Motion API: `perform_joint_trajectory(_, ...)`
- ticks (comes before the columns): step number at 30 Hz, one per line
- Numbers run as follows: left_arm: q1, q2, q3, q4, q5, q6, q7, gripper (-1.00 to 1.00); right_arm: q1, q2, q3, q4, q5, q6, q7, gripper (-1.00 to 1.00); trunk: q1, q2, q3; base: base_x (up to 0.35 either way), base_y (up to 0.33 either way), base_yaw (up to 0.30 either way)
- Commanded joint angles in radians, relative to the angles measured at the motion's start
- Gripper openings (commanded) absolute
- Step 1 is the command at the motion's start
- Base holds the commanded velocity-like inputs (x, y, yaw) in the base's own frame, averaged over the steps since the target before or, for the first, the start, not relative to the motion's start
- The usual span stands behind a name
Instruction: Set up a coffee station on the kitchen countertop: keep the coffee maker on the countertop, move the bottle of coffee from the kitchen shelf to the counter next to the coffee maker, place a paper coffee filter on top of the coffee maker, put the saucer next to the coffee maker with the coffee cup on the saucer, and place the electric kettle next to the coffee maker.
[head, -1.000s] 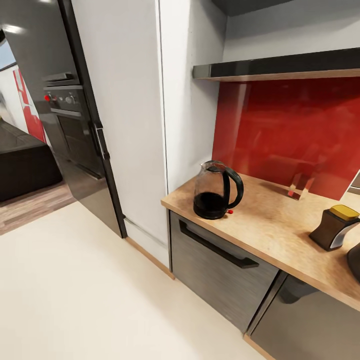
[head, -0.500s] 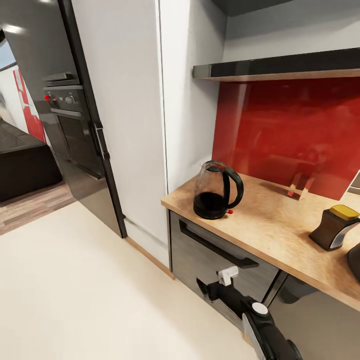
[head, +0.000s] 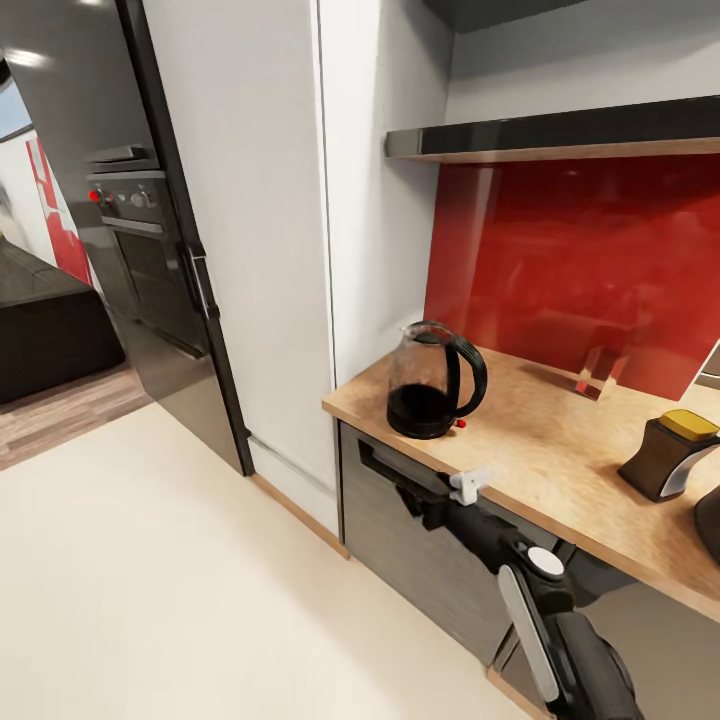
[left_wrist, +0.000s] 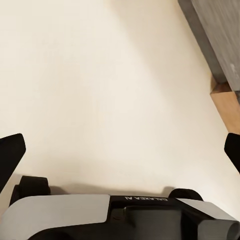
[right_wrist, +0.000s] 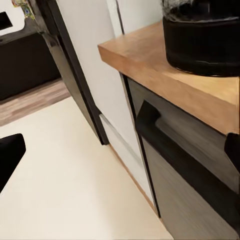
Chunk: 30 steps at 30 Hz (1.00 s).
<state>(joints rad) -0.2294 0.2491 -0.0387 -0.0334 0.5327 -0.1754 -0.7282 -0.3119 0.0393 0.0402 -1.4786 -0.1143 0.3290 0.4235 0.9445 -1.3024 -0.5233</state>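
The electric kettle (head: 432, 380) is sitting near the left end of the wooden surface (head: 560, 460), the bottle of coffee (head: 668, 455) well apart to its right. The right tool (head: 412, 495) is reaching below the edge, fingers apart; the left tool (left_wrist: 120, 150) is gaping over pale floor (head: 180, 580).

Ahead of the right gripper (head: 412, 497), on the kitchen countertop (head: 560, 455): one electric kettle (head: 432, 379), one bottle of coffee (head: 668, 453), one small clear glass (head: 600, 372); below, one drawer handle (head: 440, 496).
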Motion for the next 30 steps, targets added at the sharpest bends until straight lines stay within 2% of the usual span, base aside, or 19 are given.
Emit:
perform_joint_trajectory(1,-0.001,0.000,-0.004,0.001,0.001,-0.007,-0.002,1.00,-0.002,0.000,-0.001,-0.005,-0.010,0.009,-0.005,1.00,0.000,-0.001,-0.001,0.000,0.000,0.000)
perform_joint_trajectory(2,-0.001,0.000,-0.004,0.001,0.001,-0.007,-0.002,1.00,-0.004,0.000,-0.001,-0.010,-0.010,0.009,-0.013,1.00,0.000,-0.001,-0.001,0.000,0.000,0.000)
perform_joint_trajectory(4,-0.001,0.000,-0.004,0.001,0.001,-0.007,-0.002,1.00,-0.010,-0.002,-0.003,-0.021,-0.009,0.010,-0.091,1.00,0.000,-0.001,-0.001,0.000,0.000,0.000)
perform_joint_trajectory(5,-0.001,0.000,-0.004,0.001,0.001,-0.007,-0.002,1.00,-0.018,-0.003,-0.002,-0.032,-0.009,0.010,-0.209,1.00,0.000,-0.001,-0.001,0.000,0.000,0.000)
perform_joint_trajectory(8,-0.001,0.001,-0.004,0.001,0.001,-0.007,-0.002,1.00,-0.036,-0.004,-0.002,-0.041,-0.008,0.010,-0.286,1.00,0.000,-0.001,-0.001,0.000,0.000,0.000)
perform_joint_trajectory(12,-0.001,0.001,-0.004,0.001,0.001,-0.007,-0.002,1.00,-0.060,-0.005,-0.002,-0.044,-0.007,0.011,-0.314,1.00,0.000,-0.001,-0.001,0.000,0.000,0.000)
perform_joint_trajectory(14,-0.001,0.001,-0.004,0.001,0.001,-0.007,-0.002,1.00,-0.079,-0.005,-0.002,-0.046,-0.006,0.020,-0.358,1.00,0.000,-0.001,-0.001,0.000,0.000,0.000)
perform_joint_trajectory(15,-0.001,0.001,-0.004,0.001,0.001,-0.007,-0.002,1.00,-0.087,-0.005,-0.001,-0.047,-0.006,0.045,-0.416,1.00,0.000,-0.001,-0.001,0.000,0.000,0.000)
perform_joint_trajectory(18,-0.001,0.001,-0.004,0.001,0.001,-0.007,-0.002,1.00,-0.103,-0.004,0.000,-0.048,-0.007,0.073,-0.495,1.00,0.000,-0.001,-0.001,0.000,0.000,0.000)
perform_joint_trajectory(19,-0.001,0.001,-0.004,0.001,0.001,-0.007,-0.002,1.00,-0.103,-0.004,0.000,-0.048,-0.007,0.073,-0.495,1.00,0.000,-0.001,-0.001,0.000,0.000,0.000)
perform_joint_trajectory(21,-0.001,0.000,-0.004,0.001,0.001,-0.007,-0.002,1.00,-0.118,-0.004,0.002,-0.049,-0.006,0.087,-0.542,1.00,0.000,-0.001,-0.001,0.000,0.000,0.000)
perform_joint_trajectory(30,-0.001,0.001,-0.004,0.001,0.001,-0.007,-0.002,1.00,-0.139,-0.003,0.003,-0.048,-0.003,0.095,-0.605,1.00,0.000,-0.001,-0.001,0.058,0.000,0.000)
